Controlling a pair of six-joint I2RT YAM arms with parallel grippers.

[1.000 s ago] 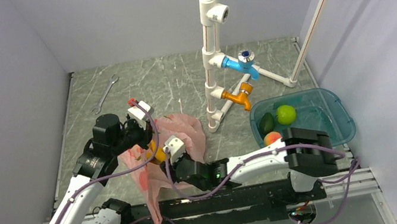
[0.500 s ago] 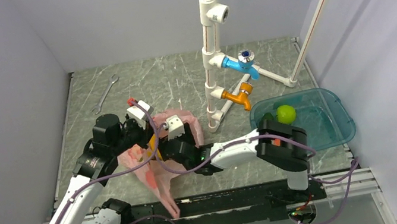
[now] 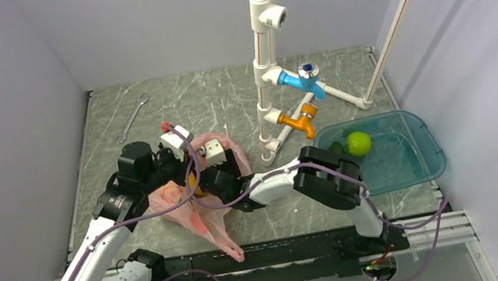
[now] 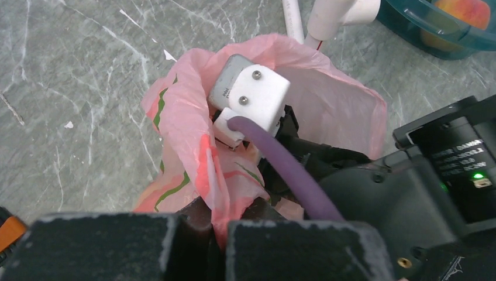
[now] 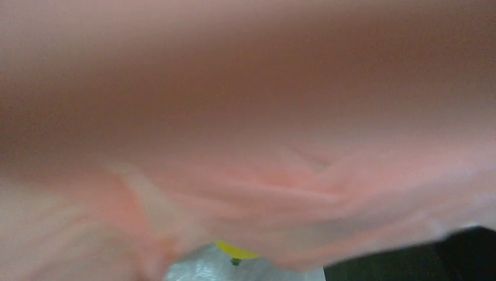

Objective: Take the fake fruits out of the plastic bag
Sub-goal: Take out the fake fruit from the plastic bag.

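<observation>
My left gripper (image 4: pixel 217 227) is pressed together on a fold of the pink bag (image 4: pixel 327 111), which sits on the table (image 3: pixel 225 106) toward its near left. My right gripper (image 3: pixel 204 184) reaches into the bag's mouth. Pink film covers its camera, and its fingers are spread. A yellow fruit (image 5: pixel 234 252) peeks out below the film. Farther right, a teal tub (image 3: pixel 415 159) holds a green apple (image 3: pixel 359 143) and a peach (image 4: pixel 462 12).

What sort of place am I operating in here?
Probably a lab test cell rather than a real kitchen or workshop. Plain grey walls box in a marble-patterned tabletop. On it stands a mock white pipe stand with a blue tap and an orange tap.
</observation>
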